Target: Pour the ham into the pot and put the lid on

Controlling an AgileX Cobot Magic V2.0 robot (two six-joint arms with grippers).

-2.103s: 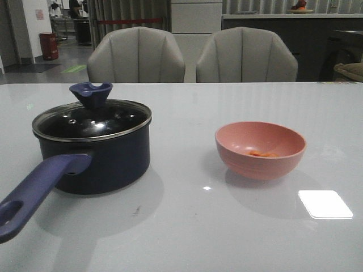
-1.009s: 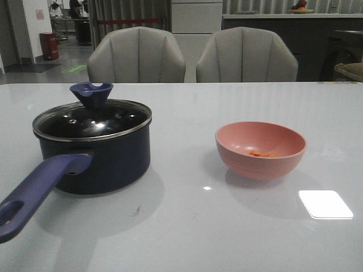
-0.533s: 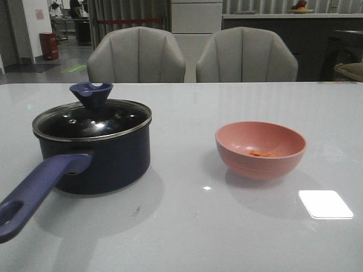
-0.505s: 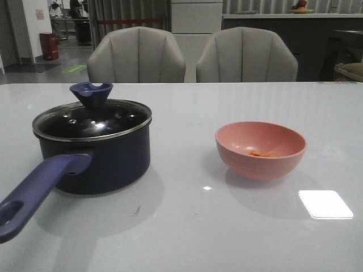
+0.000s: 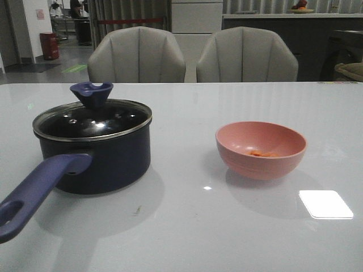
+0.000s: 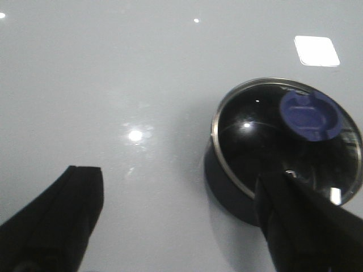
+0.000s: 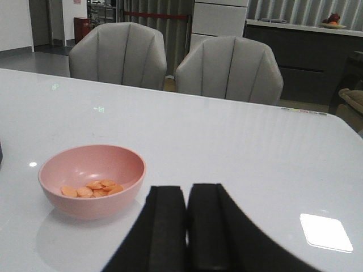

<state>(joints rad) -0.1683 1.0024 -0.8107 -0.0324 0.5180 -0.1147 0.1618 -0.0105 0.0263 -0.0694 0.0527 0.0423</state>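
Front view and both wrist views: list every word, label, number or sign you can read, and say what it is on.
No text can be read in any view.
The pot, lid and bowl: no printing shows on any of them.
Pale poster on the far wall: too small and blurred to read.
Green floor marking: too blurred to read.

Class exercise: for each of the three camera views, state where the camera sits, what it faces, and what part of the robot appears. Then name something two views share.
Front view: looks forward over the table at the pot, the lid on it, and the bowl; no robot parts.
Left wrist view: above the lidded pot, looking down; open left gripper.
Right wrist view: low over the table, facing the bowl holding the ham; shut right gripper.
Front and right wrist views share the bowl.
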